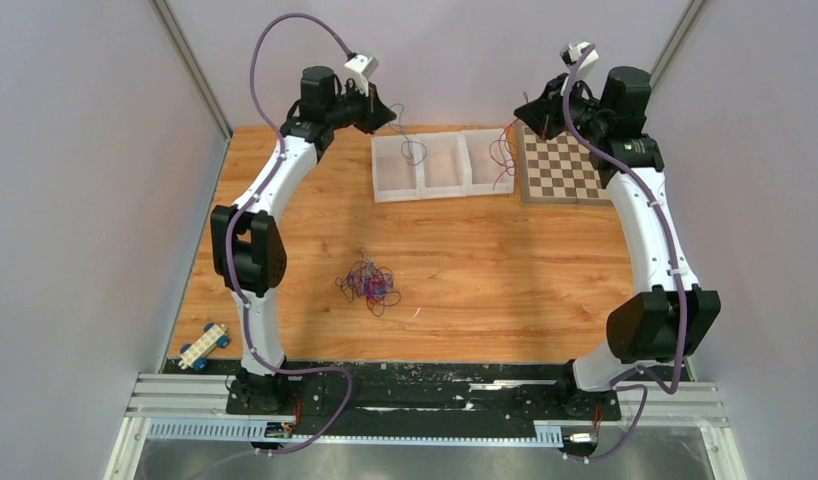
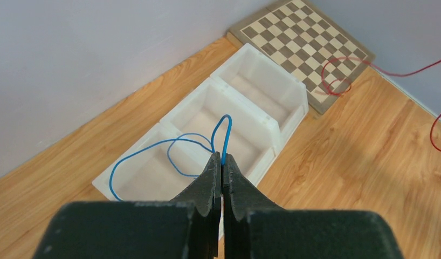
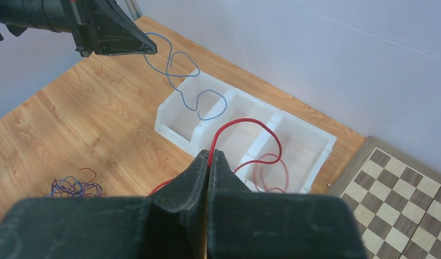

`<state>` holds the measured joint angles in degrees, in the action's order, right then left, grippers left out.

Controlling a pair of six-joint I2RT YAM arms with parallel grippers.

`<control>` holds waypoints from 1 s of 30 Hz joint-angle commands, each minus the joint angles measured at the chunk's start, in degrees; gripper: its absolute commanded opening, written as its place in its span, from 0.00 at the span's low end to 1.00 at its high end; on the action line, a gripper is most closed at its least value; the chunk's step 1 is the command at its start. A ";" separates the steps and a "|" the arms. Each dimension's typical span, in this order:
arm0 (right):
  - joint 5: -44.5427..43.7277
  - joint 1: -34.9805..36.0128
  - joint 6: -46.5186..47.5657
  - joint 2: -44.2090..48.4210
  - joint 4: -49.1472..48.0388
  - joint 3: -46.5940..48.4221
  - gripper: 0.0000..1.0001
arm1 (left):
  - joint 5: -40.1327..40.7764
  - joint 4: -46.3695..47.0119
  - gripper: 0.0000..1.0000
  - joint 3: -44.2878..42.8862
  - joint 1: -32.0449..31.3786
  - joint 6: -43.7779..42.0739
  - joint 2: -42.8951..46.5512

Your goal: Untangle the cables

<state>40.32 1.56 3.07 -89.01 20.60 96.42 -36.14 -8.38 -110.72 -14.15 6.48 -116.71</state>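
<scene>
Desk (image 1: pixel 505 260), wood-grain top. White three-compartment bin (image 1: pixel 445 192) sits at the far edge and serves as reference. Chessboard (image 1: pixel 560 168) lies just beside the bin's right end.

Left pincer (image 2: pixel 222 162) hangs above the bin's left end, clenched on a blue cable (image 2: pixel 148 145). The cable's loops dangle over the left and middle compartments; contact with the bin cannot be told.

Right pincer (image 3: pixel 209 156) hangs above the bin's right end, clenched on a red cable (image 3: pixel 250 123) that arcs over the right compartment.

Tangle of cables (image 1: pixel 368 282), blue, red and dark, lies on the desk well nearer than the bin, left of its centre.

Brick-built toy car (image 1: pixel 205 347) sits far near-left of the bin.
</scene>
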 commanded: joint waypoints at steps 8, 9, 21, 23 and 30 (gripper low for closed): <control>-4.40 -0.24 -0.55 -3.88 -2.87 5.39 0.00 | 2.03 -12.65 0.00 -9.52 0.02 -20.48 -8.02; -4.47 -0.23 -0.71 -4.12 -2.93 5.62 0.00 | 2.52 -14.17 0.00 -10.51 -0.03 -21.52 -8.87; -4.68 -0.24 -2.42 -7.14 -3.53 8.39 0.00 | -10.02 -23.25 0.00 -14.66 -1.43 -29.93 -14.73; -4.81 -0.24 -2.59 -7.52 -3.48 8.87 0.00 | -11.32 -25.55 0.00 -15.46 -1.87 -31.92 -15.53; -4.74 -0.24 -2.74 -7.86 -3.71 8.83 0.00 | -7.23 -28.20 0.00 -10.88 -6.06 -42.63 -12.69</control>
<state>35.99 1.52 1.54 -96.60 19.38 102.63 -43.44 -35.35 -122.93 -17.74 -29.08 -132.00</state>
